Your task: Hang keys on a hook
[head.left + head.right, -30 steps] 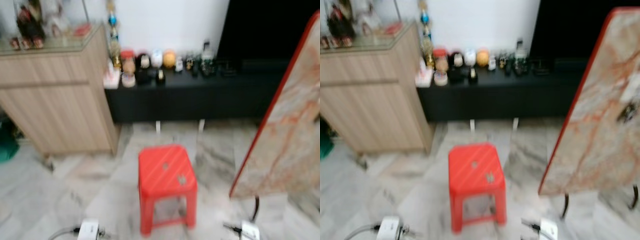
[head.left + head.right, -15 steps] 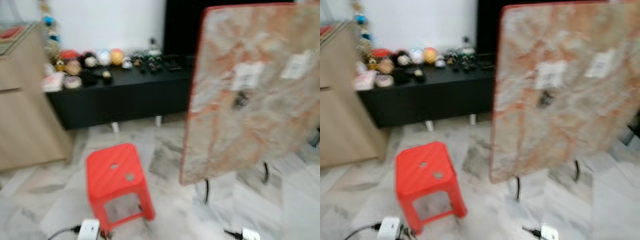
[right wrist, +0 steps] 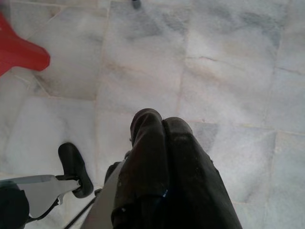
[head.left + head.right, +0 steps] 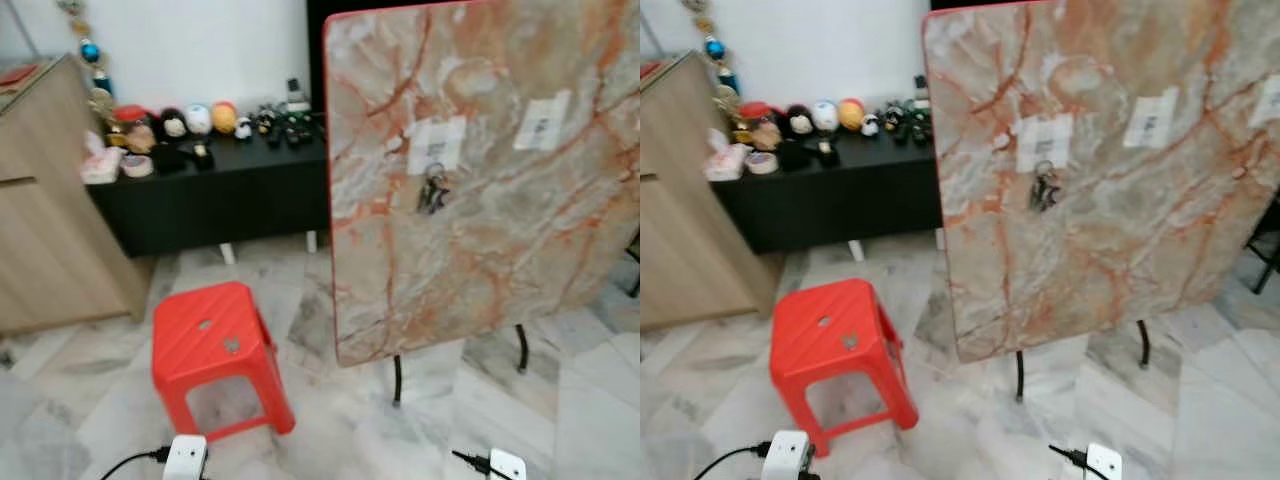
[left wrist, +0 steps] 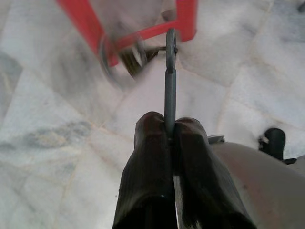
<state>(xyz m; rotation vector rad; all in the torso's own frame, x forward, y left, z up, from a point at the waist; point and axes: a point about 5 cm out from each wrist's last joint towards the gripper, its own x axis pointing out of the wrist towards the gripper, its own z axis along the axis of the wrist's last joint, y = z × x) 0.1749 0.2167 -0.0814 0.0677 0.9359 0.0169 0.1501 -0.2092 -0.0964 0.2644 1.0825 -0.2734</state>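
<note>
Grey metal key ring with blurred dangling keys [image 5: 169, 71] sits clamped in my left end effector [image 5: 168, 136] above the marble floor [image 5: 57, 138], while my right end effector [image 3: 159, 125] hangs pressed together, empty.

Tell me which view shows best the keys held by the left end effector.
The left wrist view: the left end effector is shut on a grey key tag, with the keys dangling blurred before the red stool. The eye views show a different bunch already hanging on the marble board.
</note>
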